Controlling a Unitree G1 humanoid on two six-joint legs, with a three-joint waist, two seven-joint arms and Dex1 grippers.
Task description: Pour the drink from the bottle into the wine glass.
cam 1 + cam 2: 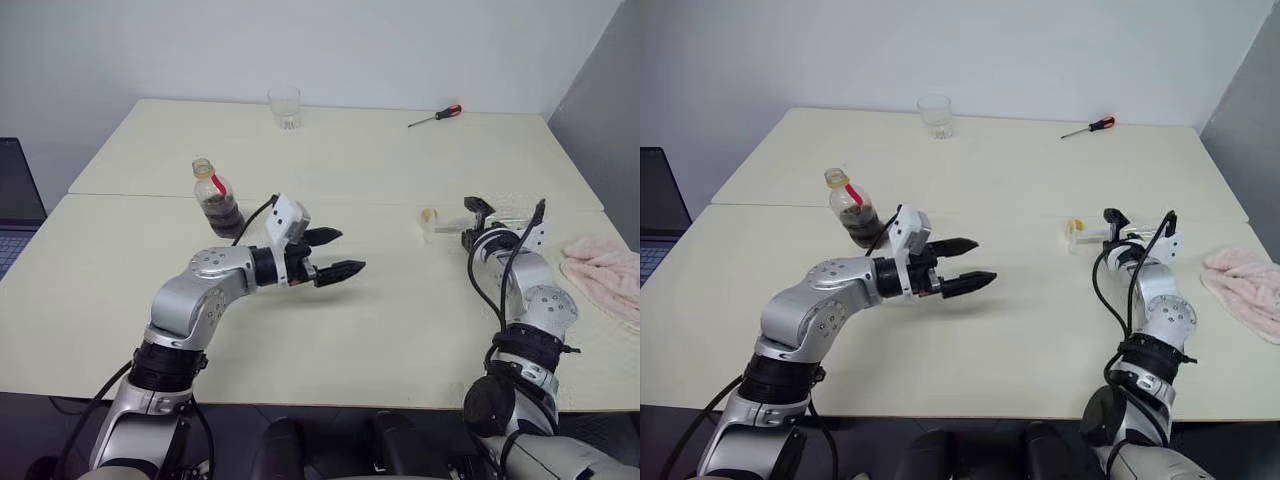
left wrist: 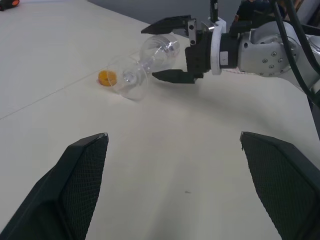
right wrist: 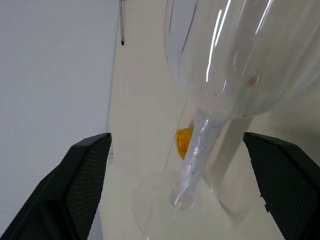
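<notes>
Wine glass (image 2: 150,60) lying toppled mid-table, right gripper (image 2: 170,50) spread around bowl, left gripper (image 1: 335,253) spread.

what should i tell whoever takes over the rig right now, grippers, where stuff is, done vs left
Left gripper: open, empty, above the table just right of the bottle.
Right gripper: open, its fingers on either side of the wine glass, not closed on it.
Wine glass: lying on its side on the table, empty, a small yellow cap by its foot.
Bottle: upright on the left, uncapped, dark drink in its lower part.
Also on the table: tumbler and screwdriver at the far edge, pink cloth on the right.
Done: cap off. Left: stand the glass up, pick up the bottle, pour.
</notes>
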